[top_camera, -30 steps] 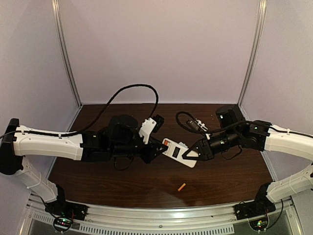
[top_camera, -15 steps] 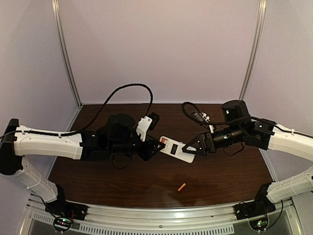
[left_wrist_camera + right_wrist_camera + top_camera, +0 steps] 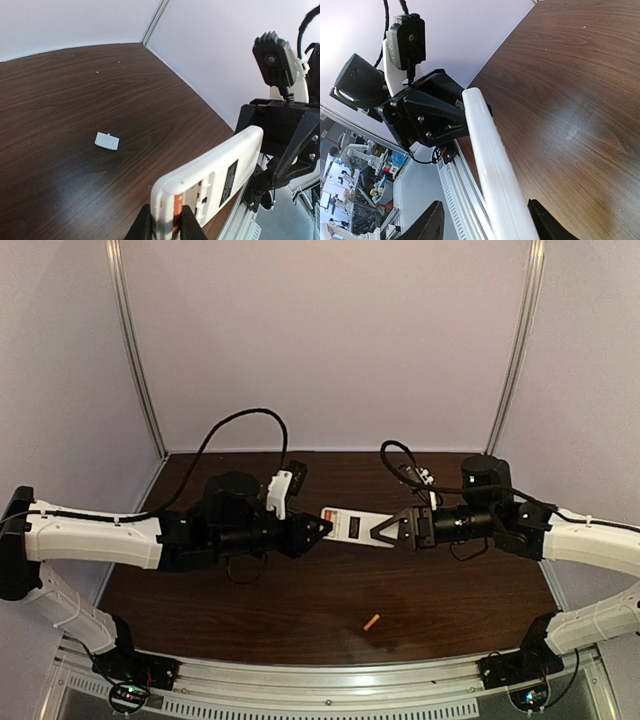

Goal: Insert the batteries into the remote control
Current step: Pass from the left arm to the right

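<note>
The white remote control point(image 3: 348, 524) hangs above the table's middle, back side up, its battery slot uncovered. My left gripper point(image 3: 318, 528) is shut on its slot end point(image 3: 200, 182), pinching across an orange battery point(image 3: 178, 209) that sits in the slot. My right gripper point(image 3: 385, 530) stands open around the other end. In the right wrist view the remote point(image 3: 492, 165) runs edge-on between the right gripper's point(image 3: 487, 227) spread fingers point(image 3: 431, 225), with a gap on the left side only. A second orange battery point(image 3: 371, 622) lies loose near the front edge.
A small white cover piece point(image 3: 107, 141) lies flat on the dark wooden table point(image 3: 250, 600). White walls close the back and sides, with a metal rail point(image 3: 320, 678) along the front. Black cables loop above both wrists.
My right gripper has opened, releasing the remote's end it was pinching. The remote has swung up and to the left, now lying more level in the left gripper.
</note>
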